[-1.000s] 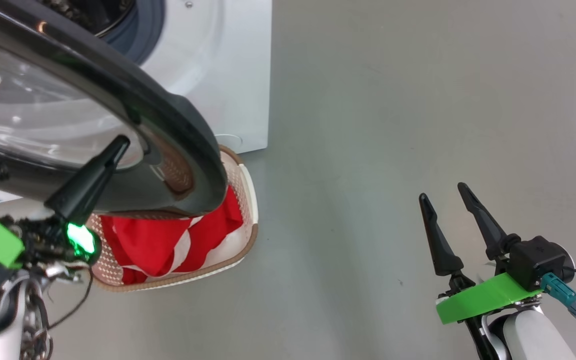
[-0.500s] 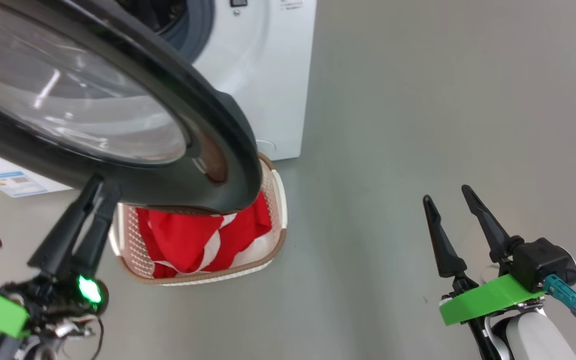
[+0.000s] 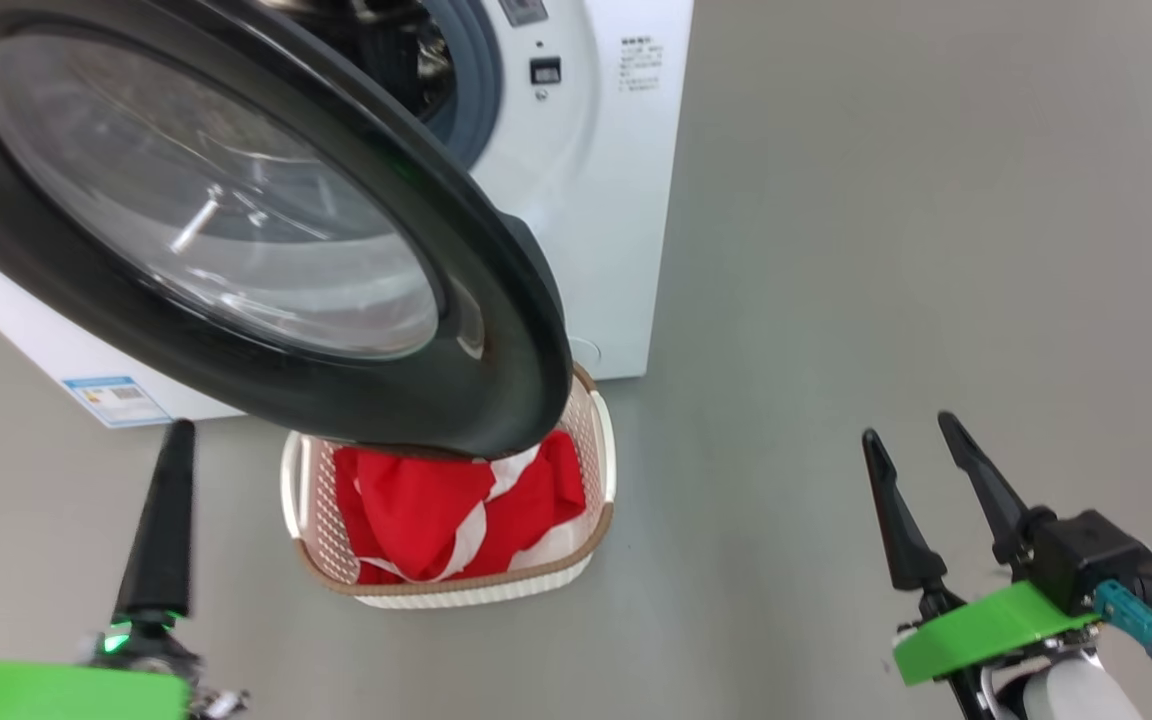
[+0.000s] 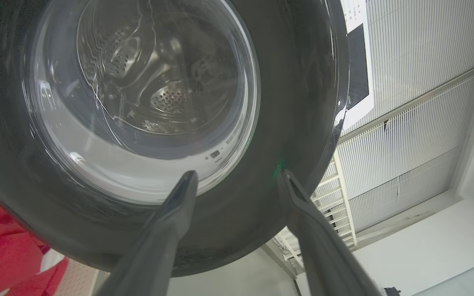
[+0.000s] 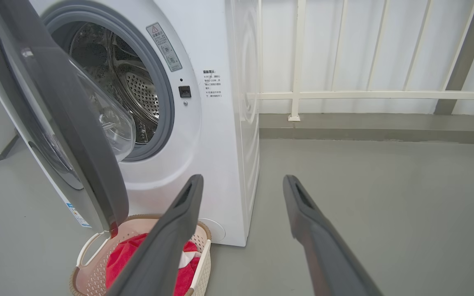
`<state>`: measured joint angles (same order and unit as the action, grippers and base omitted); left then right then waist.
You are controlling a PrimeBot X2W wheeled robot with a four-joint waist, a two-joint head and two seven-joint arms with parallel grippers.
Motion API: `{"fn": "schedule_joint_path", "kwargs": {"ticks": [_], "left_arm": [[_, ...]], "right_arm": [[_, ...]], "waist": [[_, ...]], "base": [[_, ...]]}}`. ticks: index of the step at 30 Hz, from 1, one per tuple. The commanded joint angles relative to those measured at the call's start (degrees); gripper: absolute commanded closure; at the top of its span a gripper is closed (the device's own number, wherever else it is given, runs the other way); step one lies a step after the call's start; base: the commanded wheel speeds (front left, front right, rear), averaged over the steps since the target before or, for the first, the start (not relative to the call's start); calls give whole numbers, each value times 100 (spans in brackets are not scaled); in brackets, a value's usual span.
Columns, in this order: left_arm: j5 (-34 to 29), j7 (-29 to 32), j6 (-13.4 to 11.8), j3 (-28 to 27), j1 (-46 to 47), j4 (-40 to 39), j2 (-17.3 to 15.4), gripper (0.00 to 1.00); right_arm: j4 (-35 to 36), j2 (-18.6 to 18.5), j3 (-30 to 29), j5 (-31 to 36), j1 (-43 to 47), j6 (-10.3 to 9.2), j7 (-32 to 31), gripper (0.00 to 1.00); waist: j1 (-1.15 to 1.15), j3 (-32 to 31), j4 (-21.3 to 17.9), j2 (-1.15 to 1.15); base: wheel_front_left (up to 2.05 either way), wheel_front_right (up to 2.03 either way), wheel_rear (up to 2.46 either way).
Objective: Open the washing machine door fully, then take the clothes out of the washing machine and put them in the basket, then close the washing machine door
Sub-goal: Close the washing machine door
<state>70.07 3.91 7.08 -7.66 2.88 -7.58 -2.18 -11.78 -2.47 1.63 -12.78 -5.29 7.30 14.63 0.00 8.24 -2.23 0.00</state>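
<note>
The washing machine [image 3: 601, 200] stands at the top of the head view with its door [image 3: 496, 330] swung out over the basket [image 3: 446, 592]. Red and white clothes [image 3: 436, 510] lie in the basket, partly hidden by the door's black rim. In the left wrist view my left gripper [image 4: 238, 173] is open, its fingers just below the door [image 4: 298, 102] and apart from it. One of its fingers [image 3: 161, 530] shows at the lower left of the head view. My right gripper [image 3: 908, 428] is open and empty over the floor at the lower right. The steel drum [image 5: 138, 90] looks empty.
Grey floor [image 3: 886, 200] stretches open to the right of the machine. A white railing [image 5: 364, 95] and a low ledge run behind it. A small blue label [image 3: 111, 395] sits low on the machine's front.
My left gripper has gone from shut at the door's rim to open and has drawn back below the door. The head camera has shifted, so more of the machine shows. The right gripper holds its pose.
</note>
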Motion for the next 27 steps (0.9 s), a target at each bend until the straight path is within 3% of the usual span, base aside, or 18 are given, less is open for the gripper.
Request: {"fn": "schedule_joint_path", "kwargs": {"ticks": [1, 4, 6, 11, 19, 27], "left_arm": [[-392, -154, 40, -78, -24, -177, -171, 0], [-1508, -735, -23, 123, -103, -105, -273, 0], [-2446, -970, -275, 347, -166, -15, -435, 0], [-3775, -1249, -833, 715, -329, 91, -607, 0], [-4945, -1384, -1416, 1094, -713, 231, -781, 0], [-5440, -1425, -1675, 1297, -910, 466, -877, 0]], "right_arm": [[108, -41, 89, 65, 57, 19, 36, 0], [103, -41, 48, 74, 144, 19, 20, 0], [100, -41, 37, 74, 215, 19, -3, 0], [174, -41, 41, 134, 368, 19, -90, 0], [316, -41, 13, 186, 622, 19, -200, 0], [399, -41, -11, 275, 842, 19, -293, 0]], "waist": [[0, -153, 112, 0], [0, -296, 172, 0], [0, -412, 205, 0], [0, -596, 241, 0], [0, -791, 287, 0], [0, -879, 333, 0]], "base": [[0, 0, 0], [0, 0, 0], [0, 0, 0], [0, 0, 0], [0, 0, 0], [0, 0, 0]]}}
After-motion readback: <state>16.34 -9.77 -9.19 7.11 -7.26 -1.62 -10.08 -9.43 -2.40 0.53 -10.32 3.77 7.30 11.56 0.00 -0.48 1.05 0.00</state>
